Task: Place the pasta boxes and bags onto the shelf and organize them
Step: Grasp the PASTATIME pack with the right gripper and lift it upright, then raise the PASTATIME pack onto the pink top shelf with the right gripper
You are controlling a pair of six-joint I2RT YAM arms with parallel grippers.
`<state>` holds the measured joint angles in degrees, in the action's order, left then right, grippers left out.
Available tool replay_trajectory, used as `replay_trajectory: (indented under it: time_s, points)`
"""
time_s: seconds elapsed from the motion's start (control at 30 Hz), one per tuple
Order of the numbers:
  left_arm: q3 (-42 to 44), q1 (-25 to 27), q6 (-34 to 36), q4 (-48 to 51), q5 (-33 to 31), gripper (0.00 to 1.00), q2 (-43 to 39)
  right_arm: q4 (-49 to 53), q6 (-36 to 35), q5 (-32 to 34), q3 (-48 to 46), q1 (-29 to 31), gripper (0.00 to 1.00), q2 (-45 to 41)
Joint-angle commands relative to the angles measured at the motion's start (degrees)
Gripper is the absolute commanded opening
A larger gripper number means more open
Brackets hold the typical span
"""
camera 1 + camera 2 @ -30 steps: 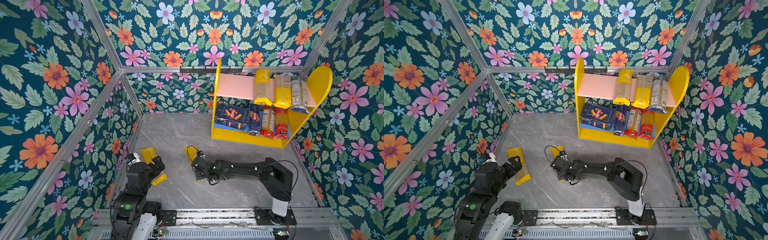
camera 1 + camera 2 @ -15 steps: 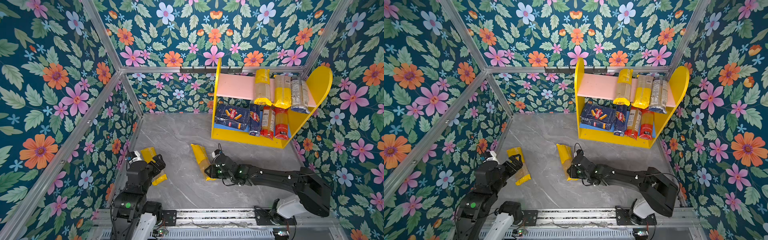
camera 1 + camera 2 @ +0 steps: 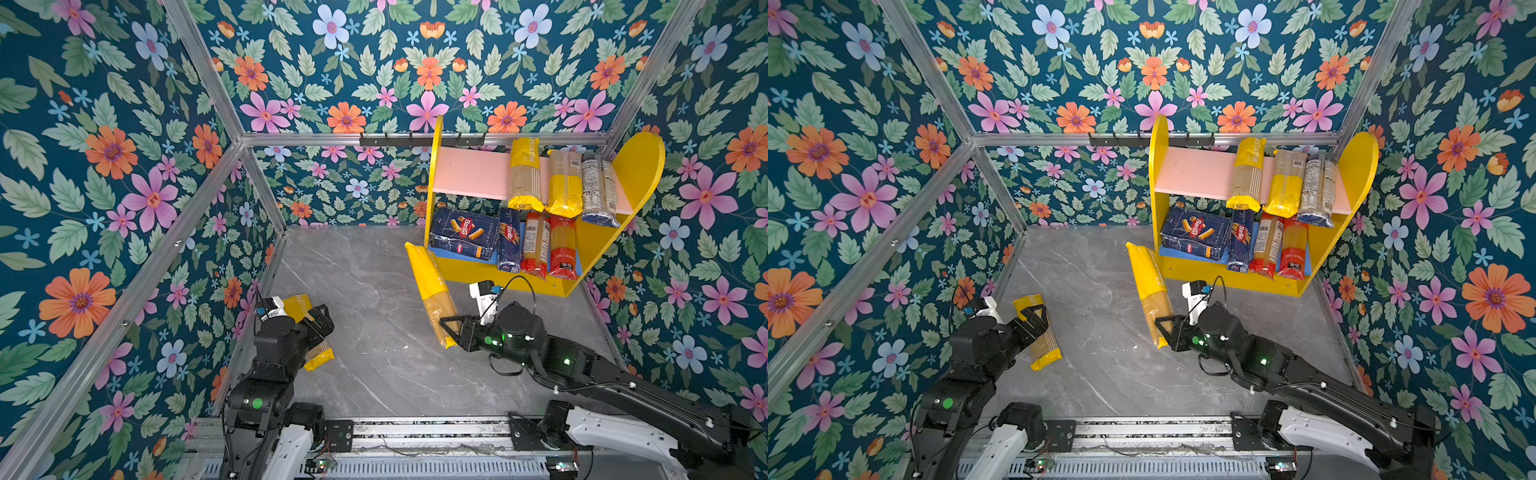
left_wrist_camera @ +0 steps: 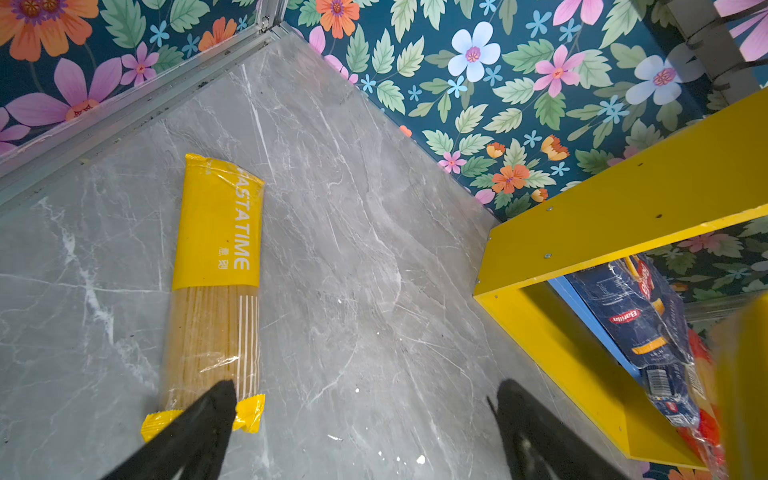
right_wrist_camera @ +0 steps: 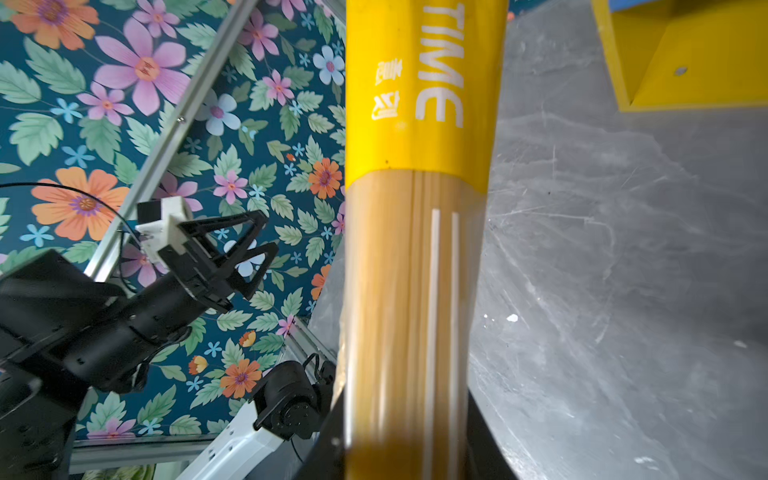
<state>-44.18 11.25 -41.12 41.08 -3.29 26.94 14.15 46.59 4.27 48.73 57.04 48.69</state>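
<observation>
Right gripper clamps a yellow-ended bag angled toward eleven o'clock; left gripper gapes over a second bag.

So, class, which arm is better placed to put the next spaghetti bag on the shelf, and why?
Right. The right gripper is shut on a yellow-ended spaghetti bag, held close to the shelf. The left gripper is open above a second yellow-ended bag lying on the table, farther away.

Two pasta boxes, seven spaghetti bags and one shelf are visible.
</observation>
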Motion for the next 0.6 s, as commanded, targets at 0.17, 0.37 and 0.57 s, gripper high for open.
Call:
replay_trajectory:
  time_s: [0.17, 0.37, 0.57]
  points:
    - [-1.8, -0.1, 0.4, -2.6, 0.2, 1.00, 1.4, 6.9, -9.9, 9.7, 8.5, 0.1, 0.00, -6.1]
    - [-3.2, -0.1, 0.8, -2.7, 0.1, 0.99, 1.7, 9.4, -18.2, 15.1, 19.3, 0.1, 0.00, -2.8]
    - [-4.5, 0.0, 1.7, -2.2, -0.7, 0.99, 1.6, 7.9, -28.8, 24.1, 29.8, 0.0, 0.00, 2.0]
